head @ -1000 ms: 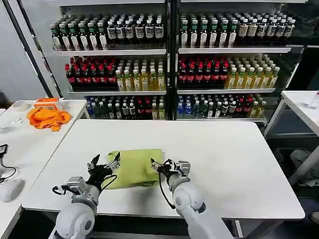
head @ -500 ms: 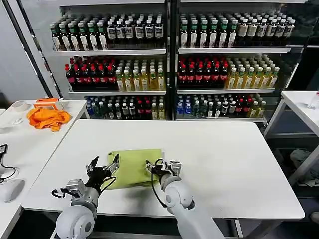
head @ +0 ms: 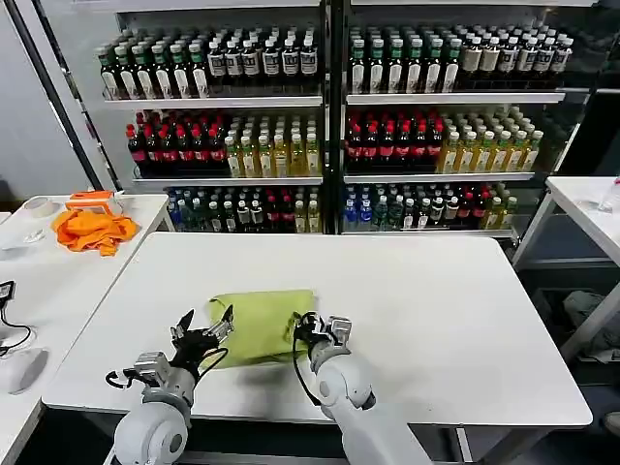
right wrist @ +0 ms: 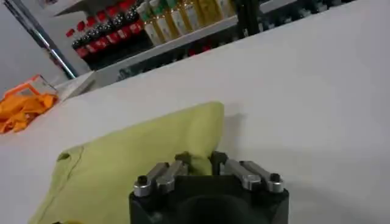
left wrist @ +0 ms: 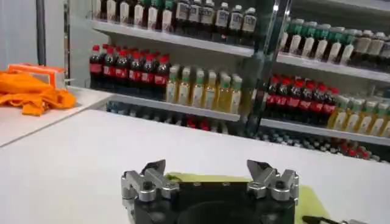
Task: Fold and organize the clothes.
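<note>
The lime T-shirt (head: pixel 260 325) lies folded into a compact rectangle near the front of the white table (head: pixel 417 300). My right gripper (head: pixel 315 331) sits at the middle of its right edge, and in the right wrist view the right gripper (right wrist: pixel 201 159) is shut on a pinch of the T-shirt (right wrist: pixel 140 152) edge. My left gripper (head: pixel 203 331) hovers open at the shirt's left front corner. In the left wrist view the left gripper (left wrist: pixel 207 169) has its fingers spread wide, nothing between them, with the T-shirt (left wrist: pixel 183 178) just beyond.
An orange cloth (head: pixel 94 231) and an orange box (head: pixel 94 201) sit on a side table (head: pixel 58 281) at left. Shelves of bottles (head: pixel 329 126) stand behind. Another table (head: pixel 591 208) is at right. Bare tabletop surrounds the shirt.
Both grippers have drawn slightly back toward the near table edge. The right one shifted a little left along the shirt's edge. The shirt has hardly moved.
</note>
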Motion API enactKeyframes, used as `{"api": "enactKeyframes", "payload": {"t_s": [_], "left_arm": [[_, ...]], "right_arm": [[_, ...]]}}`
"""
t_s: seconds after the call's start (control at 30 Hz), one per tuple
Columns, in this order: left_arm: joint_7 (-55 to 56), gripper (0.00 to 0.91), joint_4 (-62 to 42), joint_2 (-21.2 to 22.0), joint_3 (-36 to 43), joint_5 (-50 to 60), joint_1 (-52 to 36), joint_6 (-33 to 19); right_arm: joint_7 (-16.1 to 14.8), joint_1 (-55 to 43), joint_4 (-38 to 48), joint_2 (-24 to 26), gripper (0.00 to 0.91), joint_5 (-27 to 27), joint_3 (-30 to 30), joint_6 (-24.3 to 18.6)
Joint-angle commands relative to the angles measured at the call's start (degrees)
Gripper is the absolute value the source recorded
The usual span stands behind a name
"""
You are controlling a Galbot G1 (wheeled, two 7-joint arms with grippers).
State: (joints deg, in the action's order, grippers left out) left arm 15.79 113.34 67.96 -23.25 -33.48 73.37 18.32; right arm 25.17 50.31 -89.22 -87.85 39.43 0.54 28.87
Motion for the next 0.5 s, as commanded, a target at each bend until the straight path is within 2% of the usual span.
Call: {"api": "enactKeyframes", "payload": {"t_s": [0.03,0.33,0.5], "left_arm": [[0.0,0.907,-0.5,0.2,0.0,0.1,-0.2,-0.3],[0.0,0.907,-0.4,0.7,0.7,0.2,-0.6,-0.8],[-0.4,0.907,-0.6,1.0,1.4,0.2,-1.6,-0.8]], "right_arm": [[0.0,-0.4,0.1,1.7,0.0,0.3,1.2,0.0],[-0.6,0.9,-4.2,8.4,0.0,0.3,3.8,1.1],[-2.0,2.6,-6.6,12.9,0.0,-0.5,6.4,0.6]]}}
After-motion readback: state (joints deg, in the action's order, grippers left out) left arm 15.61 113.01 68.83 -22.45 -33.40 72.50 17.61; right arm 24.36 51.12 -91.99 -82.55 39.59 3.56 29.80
